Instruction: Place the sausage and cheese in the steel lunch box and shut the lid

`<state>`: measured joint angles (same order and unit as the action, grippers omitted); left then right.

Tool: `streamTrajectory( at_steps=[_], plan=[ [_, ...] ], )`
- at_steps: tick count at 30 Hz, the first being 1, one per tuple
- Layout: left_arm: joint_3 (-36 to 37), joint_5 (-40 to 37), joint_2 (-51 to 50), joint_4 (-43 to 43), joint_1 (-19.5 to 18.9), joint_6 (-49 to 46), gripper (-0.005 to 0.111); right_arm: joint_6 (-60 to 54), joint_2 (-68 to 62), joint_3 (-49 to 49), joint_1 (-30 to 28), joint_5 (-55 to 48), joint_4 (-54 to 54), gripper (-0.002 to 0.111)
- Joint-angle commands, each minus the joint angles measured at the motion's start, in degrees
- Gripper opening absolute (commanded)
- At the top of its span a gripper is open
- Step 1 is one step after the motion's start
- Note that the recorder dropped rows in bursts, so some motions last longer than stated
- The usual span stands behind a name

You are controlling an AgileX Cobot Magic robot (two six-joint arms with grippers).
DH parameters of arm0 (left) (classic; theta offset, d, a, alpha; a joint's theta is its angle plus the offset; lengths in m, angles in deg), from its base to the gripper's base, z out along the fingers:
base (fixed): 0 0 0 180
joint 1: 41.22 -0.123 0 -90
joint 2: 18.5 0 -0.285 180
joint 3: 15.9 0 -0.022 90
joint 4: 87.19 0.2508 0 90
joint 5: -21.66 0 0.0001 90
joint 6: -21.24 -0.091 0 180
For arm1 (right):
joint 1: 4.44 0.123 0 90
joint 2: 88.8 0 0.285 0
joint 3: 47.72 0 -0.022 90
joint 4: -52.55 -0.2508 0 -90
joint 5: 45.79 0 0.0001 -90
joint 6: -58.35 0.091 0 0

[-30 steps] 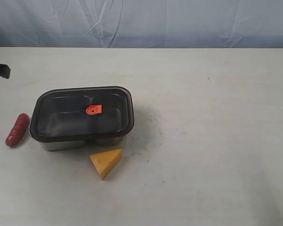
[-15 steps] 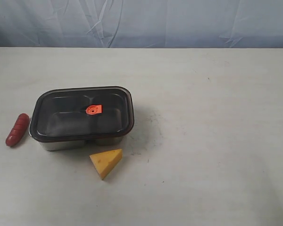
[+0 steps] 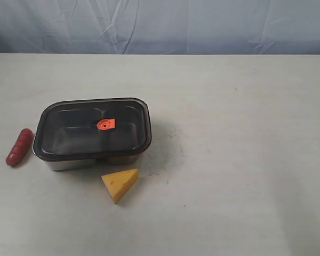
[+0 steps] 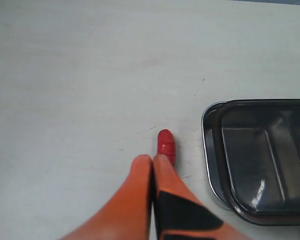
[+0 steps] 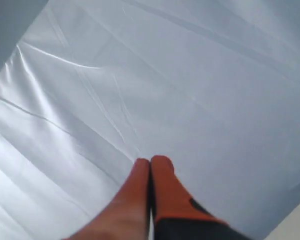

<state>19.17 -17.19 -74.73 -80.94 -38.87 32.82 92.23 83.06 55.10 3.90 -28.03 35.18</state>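
left pincer (image 4: 152, 160): your orange fingers are pressed together with nothing between them; the sausage (image 4: 166, 145) shows just past their tips, contact unclear
right pincer (image 5: 150, 162): you have it closed tight too, empty, facing the pale blue cloth (image 5: 140, 75)
sausage: on the table (image 3: 245, 160), just left of the steel lunch box (image 3: 80, 163)
cheese (image 3: 120, 184): on the table, just in front of the box
lid (image 3: 74, 130): seated on the box, orange tab up
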Motion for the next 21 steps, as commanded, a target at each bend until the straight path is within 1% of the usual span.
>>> streamTrajectory(
  at_steps=[1, 3, 4, 7, 8, 10, 12, 17, 21],
  plan=[
    [0.11, -0.38, 0.44, -0.20, 0.04, -0.18, 0.000, 25.45, 0.35, -0.04, -0.26, 0.44, 14.37, -0.001],
    [0.11, -0.51, 0.44, -0.20, 0.04, -0.18, 0.000, 26.09, 0.35, -0.04, -0.26, 0.48, 17.37, -0.001],
    [0.11, -0.50, 0.44, -0.48, 0.04, -0.18, 0.000, 26.09, 0.35, -0.04, -0.26, -2.05, 17.37, -0.001],
    [0.11, -0.50, 0.44, -1.17, 0.04, -0.18, 0.000, 24.33, -4.76, 3.95, -0.26, -16.15, 18.33, -0.001],
    [0.11, -0.50, 0.44, -1.43, 0.04, -0.18, 0.000, 24.01, -7.92, 5.82, -0.26, -19.04, 19.77, -0.001],
    [0.11, -0.50, 0.44, -1.51, 0.04, -0.18, 0.000, 21.96, -14.61, 9.80, 0.47, -19.15, 22.38, -0.001],
    [0.11, -0.61, 0.44, -1.45, 0.04, -0.30, 0.000, 20.42, -23.38, 15.20, 2.60, -17.76, 25.21, -0.001],
    [0.11, -1.18, 0.44, -1.45, 0.04, -0.30, 0.000, 20.07, -47.79, 31.44, 11.13, -17.06, 35.48, -0.001],
    [0.11, -1.59, 0.44, -1.23, 0.04, -0.30, 0.000, 20.07, -65.92, 42.64, 16.96, -17.76, 37.02, -0.001]
  ],
)
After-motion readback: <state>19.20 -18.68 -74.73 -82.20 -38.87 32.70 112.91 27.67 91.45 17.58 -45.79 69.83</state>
